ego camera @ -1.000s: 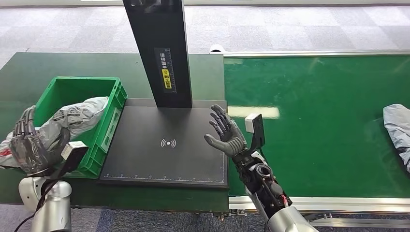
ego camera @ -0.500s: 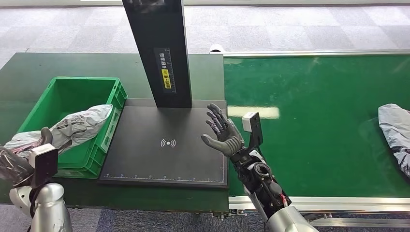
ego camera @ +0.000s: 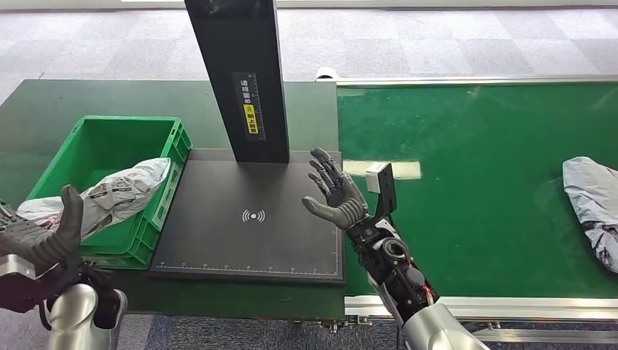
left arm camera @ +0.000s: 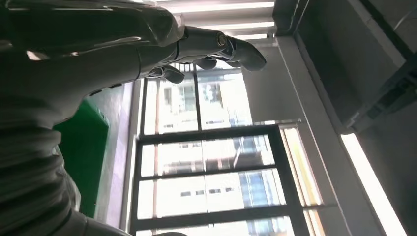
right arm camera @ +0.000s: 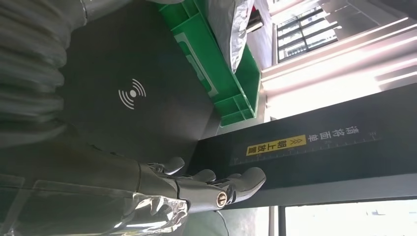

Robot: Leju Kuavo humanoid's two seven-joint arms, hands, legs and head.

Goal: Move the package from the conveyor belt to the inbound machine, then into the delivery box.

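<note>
Head view, grey package (ego camera: 120,193) in green crate (ego camera: 164,146)

You are looking at a parcel-sorting station in a logistics or warehouse test area. A wide green conveyor belt (ego camera: 474,182) with metal side rails carries a grey poly-mailer package (ego camera: 594,208). Beside it sits a black scanning platform (ego camera: 248,219) with a wireless symbol and a tall black column (ego camera: 244,73) bearing a yellow warning label. A green plastic crate (ego camera: 157,211) holds another bagged parcel (ego camera: 116,191). Grey carpet tiles (ego camera: 437,36) cover the floor, and large windows (left arm camera: 206,162) show in the left wrist view.
</note>
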